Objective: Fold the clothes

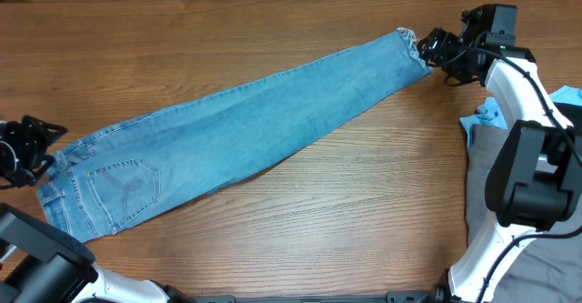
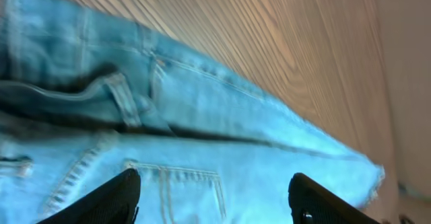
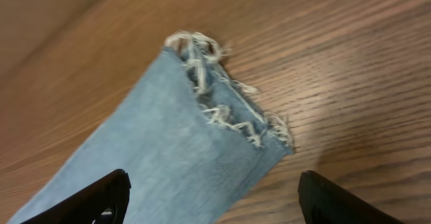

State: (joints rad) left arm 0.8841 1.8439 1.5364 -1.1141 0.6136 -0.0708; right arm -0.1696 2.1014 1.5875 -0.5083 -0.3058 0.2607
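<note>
The light blue jeans are stretched diagonally across the bench, waist at the left and frayed hems at the far right, with the left gripper spread wide over the waist and the right gripper spread wide by the hems, nothing being held.

table: wood | on it: jeans laid diagonally, grey trousers right

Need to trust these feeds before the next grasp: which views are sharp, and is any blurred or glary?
Overhead: evenly lit, jeans sharp, no harsh glare on the table. Left wrist: blur across the jeans and the wood grain, stitching smeared, right edge washed pale. Right wrist: frayed hem crisp, tabletop at upper left soft and out of focus.
</note>
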